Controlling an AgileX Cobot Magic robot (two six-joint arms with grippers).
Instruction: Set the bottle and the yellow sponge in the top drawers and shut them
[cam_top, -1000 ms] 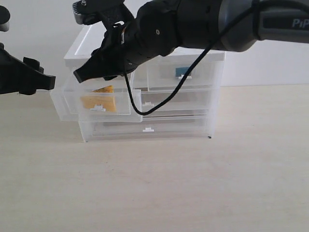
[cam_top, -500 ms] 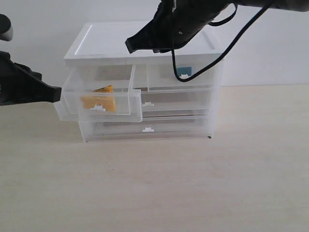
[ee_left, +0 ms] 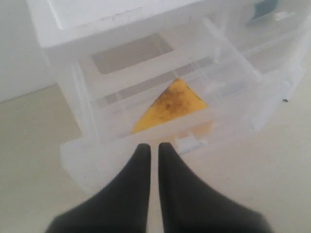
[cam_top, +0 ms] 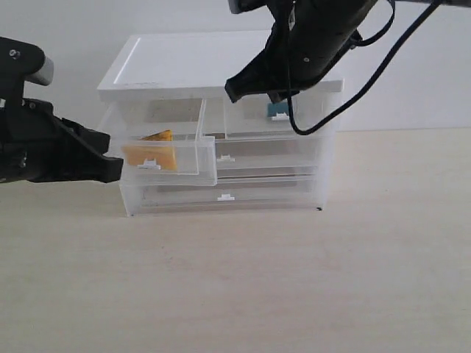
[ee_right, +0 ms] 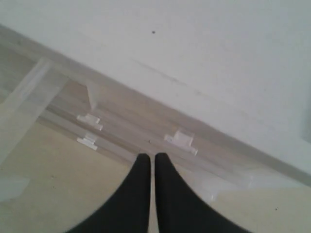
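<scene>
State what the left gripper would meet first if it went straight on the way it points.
Probably the front wall of the open top drawer, just ahead of the shut left gripper. The yellow sponge lies behind that wall. Depth is hard to judge.

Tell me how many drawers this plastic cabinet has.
4. The top left drawer stands pulled out, holding the yellow sponge; the top right drawer is shut; the middle drawer and the bottom drawer, both full-width, lie beneath.
</scene>
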